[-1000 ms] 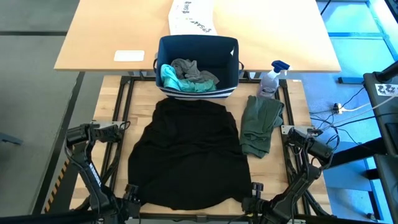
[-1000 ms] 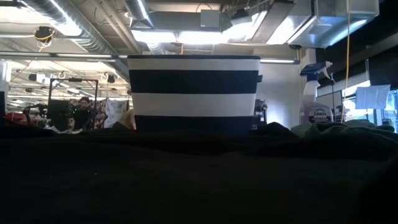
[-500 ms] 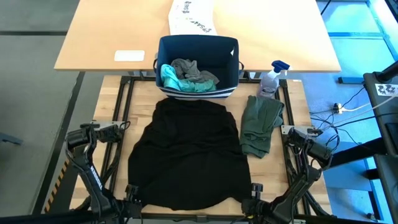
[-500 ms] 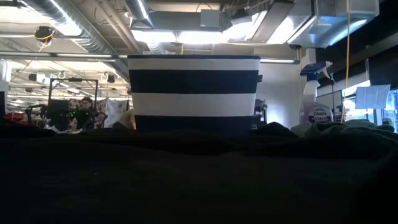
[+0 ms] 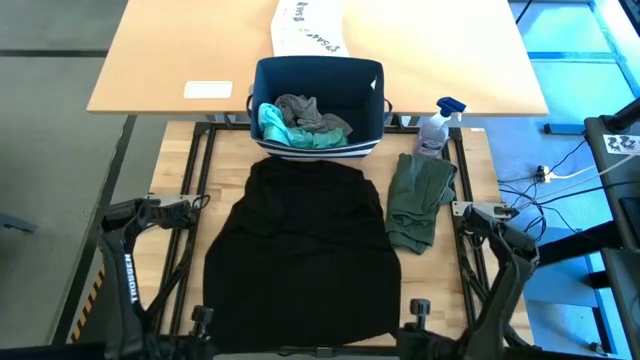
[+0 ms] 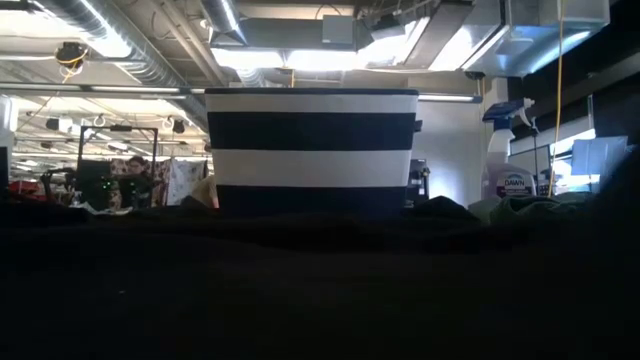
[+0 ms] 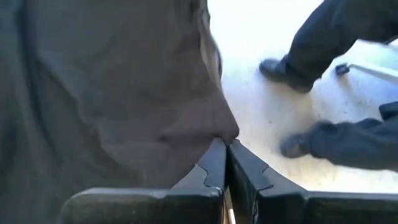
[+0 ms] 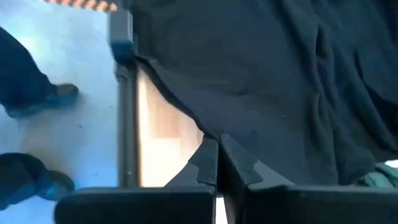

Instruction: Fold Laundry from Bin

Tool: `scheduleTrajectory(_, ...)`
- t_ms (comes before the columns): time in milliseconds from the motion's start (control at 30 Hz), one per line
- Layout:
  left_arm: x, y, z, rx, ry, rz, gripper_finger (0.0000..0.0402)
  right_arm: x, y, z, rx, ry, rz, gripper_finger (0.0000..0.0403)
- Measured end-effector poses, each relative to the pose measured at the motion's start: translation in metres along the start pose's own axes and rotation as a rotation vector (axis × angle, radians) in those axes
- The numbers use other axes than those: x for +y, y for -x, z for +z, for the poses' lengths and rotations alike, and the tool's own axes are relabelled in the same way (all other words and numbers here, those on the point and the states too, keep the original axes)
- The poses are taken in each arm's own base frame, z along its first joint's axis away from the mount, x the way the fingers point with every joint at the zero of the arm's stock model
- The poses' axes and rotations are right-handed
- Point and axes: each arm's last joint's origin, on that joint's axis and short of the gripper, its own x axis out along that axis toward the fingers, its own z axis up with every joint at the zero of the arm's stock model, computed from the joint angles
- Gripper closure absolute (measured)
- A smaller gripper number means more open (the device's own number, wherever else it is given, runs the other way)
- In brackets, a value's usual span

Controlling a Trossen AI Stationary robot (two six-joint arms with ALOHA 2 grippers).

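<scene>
- You have the black T-shirt (image 5: 305, 250) spread flat in the middle of the high view, its long axis running from the bin at the top toward the bottom edge.
- Your left gripper (image 7: 225, 144) sits at the shirt's bottom-left corner, fingers pressed together on a fold of the dark cloth.
- Your right gripper (image 8: 217, 140) is pinched on the hem at the bottom-right corner in the same way.
- Both grips are on the near hem, so the rest of the shirt lies upward in the high view from both claws; a fold would likely carry that hem toward the bin.
- The navy bin (image 5: 318, 105), upper centre, holds a teal piece (image 5: 272, 125) and a grey piece (image 5: 305, 110).
- An olive-green piece (image 5: 418, 198) lies right of the shirt, nearer your right arm.
- A spray bottle (image 5: 437, 125) stands just above it.
</scene>
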Motion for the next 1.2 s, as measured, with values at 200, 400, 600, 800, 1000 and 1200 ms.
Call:
scheduleTrajectory(200, -0.011, 0.033, 0.008, -0.218, -0.013, 0.012, 0.0401, 0.006, 0.033, 0.002, -0.108, -0.042, 0.037, 0.0401)
scheduleTrajectory(400, -0.021, 0.057, 0.007, -0.417, -0.029, 0.034, 0.0401, 0.016, 0.051, -0.005, -0.23, -0.121, 0.083, 0.0401)
scheduleTrajectory(600, -0.031, 0.064, 0.01, -0.486, 0.032, -0.033, 0.0401, 0.036, 0.072, -0.015, -0.301, -0.204, 0.237, 0.0401)
scheduleTrajectory(800, -0.042, 0.068, 0.018, -0.574, -0.046, -0.05, 0.0401, 0.049, 0.091, -0.023, -0.434, -0.197, 0.297, 0.0401)
scheduleTrajectory(1000, -0.044, 0.07, 0.02, -0.602, -0.08, -0.042, 0.0401, 0.051, 0.1, -0.03, -0.489, -0.208, 0.298, 0.0401)
scheduleTrajectory(1200, -0.034, 0.065, 0.014, -0.608, -0.114, 0.093, 0.0401, 0.04, 0.079, -0.014, -0.448, -0.155, 0.204, 0.0401)
